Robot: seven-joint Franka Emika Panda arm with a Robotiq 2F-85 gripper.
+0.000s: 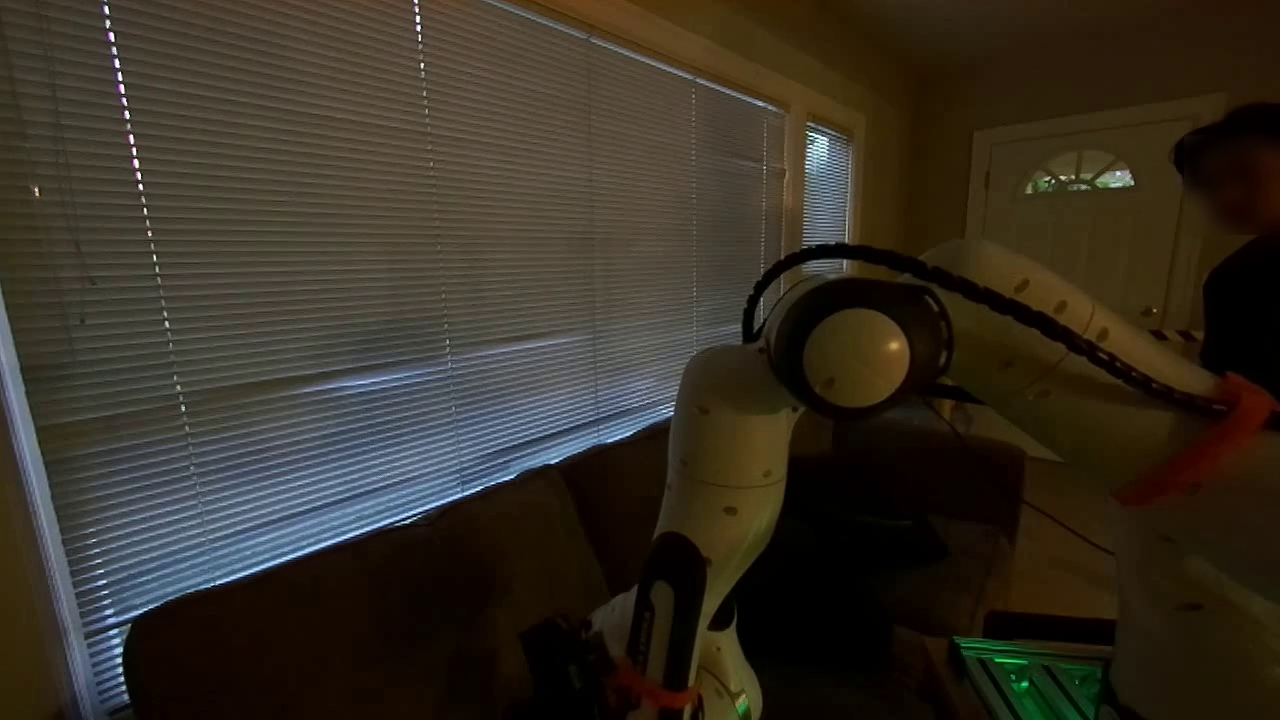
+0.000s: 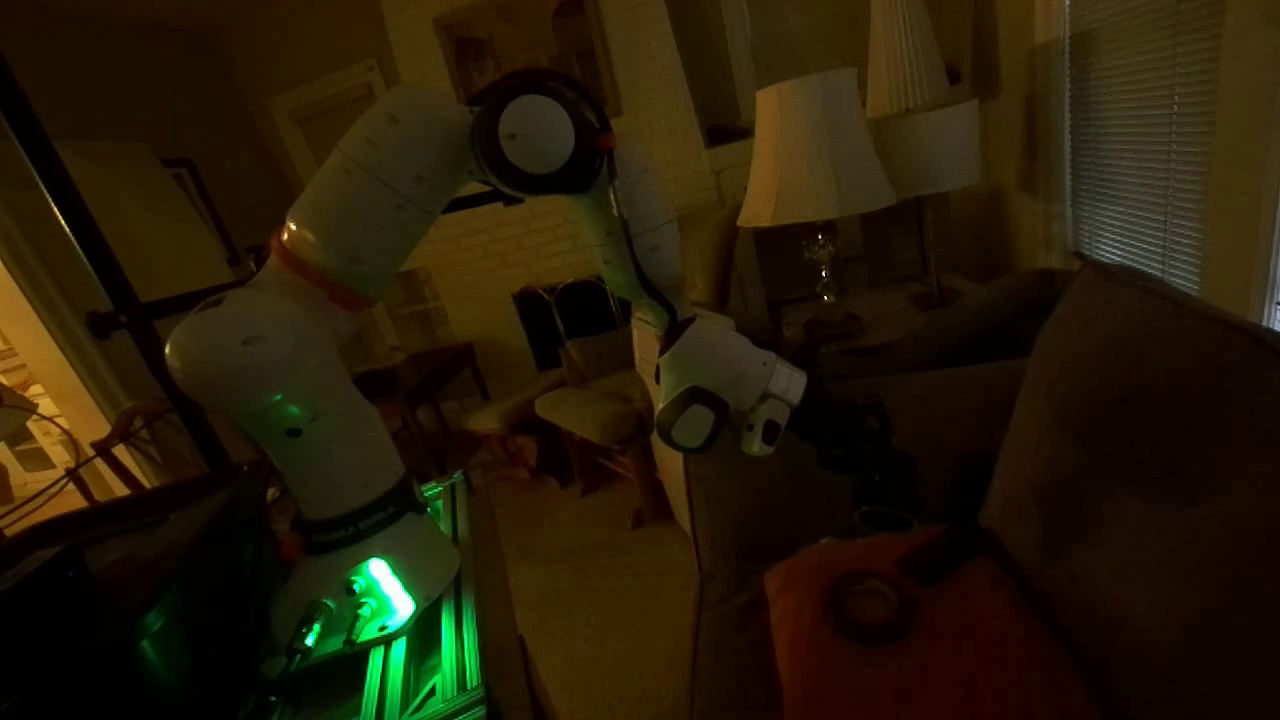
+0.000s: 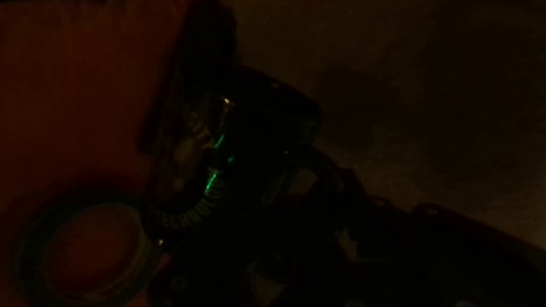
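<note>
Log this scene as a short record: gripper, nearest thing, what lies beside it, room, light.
Gripper: dark gripper over the sofa; open or shut unclear
Nearest: what looks like a dark cup, lettered TECHNOLOGY; whether held, unclear
Beside it: dark ring on orange cloth
Room: blinds behind the sofa, lamp, person
Light: dim; arm base glows green

The lettered object is showing a glossy finish. The orange covering is presenting as matt cloth, the sofa likewise. The arm casing is appearing smooth, plastic-like; the base rails are gleaming like metal.
</note>
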